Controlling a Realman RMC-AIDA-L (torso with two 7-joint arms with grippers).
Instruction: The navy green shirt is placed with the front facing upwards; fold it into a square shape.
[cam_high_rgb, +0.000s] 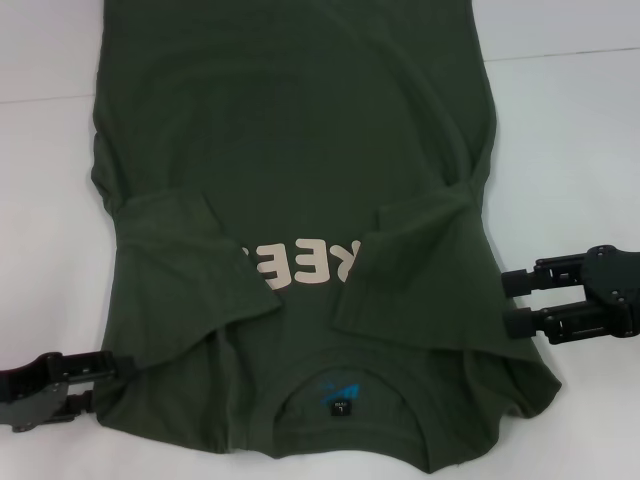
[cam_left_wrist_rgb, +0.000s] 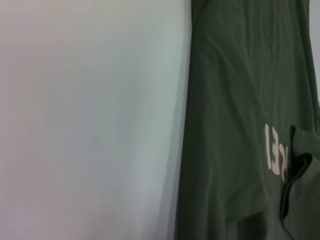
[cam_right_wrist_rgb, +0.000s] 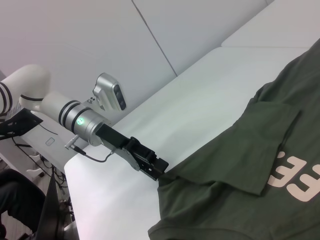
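The navy green shirt (cam_high_rgb: 300, 180) lies front up on the white table (cam_high_rgb: 570, 120), its collar end nearest the robot and its hem running out of the head view at the far edge. Both short sleeves are folded inward over the chest: the left sleeve (cam_high_rgb: 185, 255) and the right sleeve (cam_high_rgb: 420, 265) each cover an end of the cream lettering (cam_high_rgb: 300, 268), so only the middle letters show between them. The small blue-and-black neck label (cam_high_rgb: 340, 395) sits inside the collar, near the front edge of the table.

The left gripper (cam_high_rgb: 118, 366) is low at the shirt's left edge, close to the shoulder. In the right wrist view its fingertips (cam_right_wrist_rgb: 161, 170) meet the cloth edge and stand apart on it, though the contact is dark and hard to read. The right gripper (cam_high_rgb: 508, 300) is beside the shirt's right edge, level with the folded right sleeve; its two fingers (cam_high_rgb: 525, 278) stand apart, one above the other, tips well above the cloth.

The left wrist view shows only bare table beside the shirt's side and part of the lettering (cam_left_wrist_rgb: 275, 152). No container is on the table; the shirt is the only thing lying on it
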